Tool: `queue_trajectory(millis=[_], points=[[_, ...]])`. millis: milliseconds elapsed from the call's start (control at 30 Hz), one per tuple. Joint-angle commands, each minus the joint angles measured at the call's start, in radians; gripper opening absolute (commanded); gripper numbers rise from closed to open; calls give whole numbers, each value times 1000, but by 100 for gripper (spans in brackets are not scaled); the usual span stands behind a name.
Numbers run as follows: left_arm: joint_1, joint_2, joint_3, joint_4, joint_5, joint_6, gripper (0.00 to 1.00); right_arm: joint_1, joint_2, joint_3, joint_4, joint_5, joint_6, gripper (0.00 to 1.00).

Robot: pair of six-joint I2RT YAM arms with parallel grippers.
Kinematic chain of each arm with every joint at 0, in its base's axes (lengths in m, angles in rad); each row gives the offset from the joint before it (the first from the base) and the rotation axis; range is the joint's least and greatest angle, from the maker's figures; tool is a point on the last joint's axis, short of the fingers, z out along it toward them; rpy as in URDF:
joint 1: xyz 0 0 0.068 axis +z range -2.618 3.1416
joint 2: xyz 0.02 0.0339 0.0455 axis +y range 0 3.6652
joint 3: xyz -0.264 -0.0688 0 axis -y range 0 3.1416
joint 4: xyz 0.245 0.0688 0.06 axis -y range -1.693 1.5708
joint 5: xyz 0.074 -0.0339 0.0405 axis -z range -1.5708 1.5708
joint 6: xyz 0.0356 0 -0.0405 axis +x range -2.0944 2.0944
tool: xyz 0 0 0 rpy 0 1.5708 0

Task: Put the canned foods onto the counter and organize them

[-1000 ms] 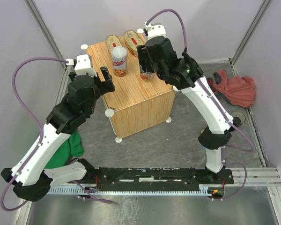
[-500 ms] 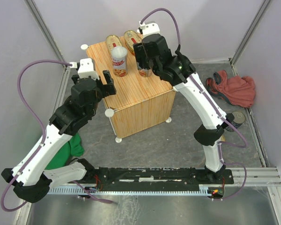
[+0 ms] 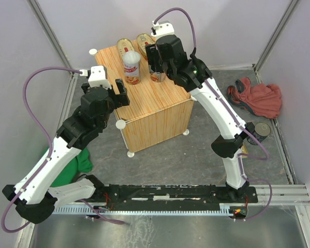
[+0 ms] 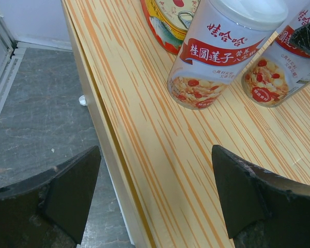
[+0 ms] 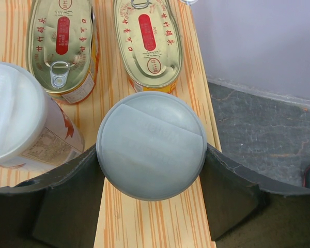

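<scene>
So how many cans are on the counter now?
4. The left oval tin and right oval tin lie side by side at the counter's far edge; nearer are the free tall can and the gripped tall can, held in the right gripper. The arm may hide more.

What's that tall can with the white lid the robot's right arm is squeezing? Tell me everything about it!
The tall can is round, with a pale, plastic-looking lid and a label with red writing and a picture of food. It stands upright near the edge of the wooden counter, seemingly resting on it. The right end effector grips it, one dark finger on each side. Another tall can stands close beside it, and two oval tins lie behind.
</scene>
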Motion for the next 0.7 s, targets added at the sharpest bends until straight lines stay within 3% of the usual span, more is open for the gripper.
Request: queue_trajectory(millis=[0,667], points=[[-5,-8,1,53,2,35,94,-3,-1,71,144,-20,0,4],[-5,-5,-14,61,-2,37,94,-23,40,69,182,-66,-6,11]])
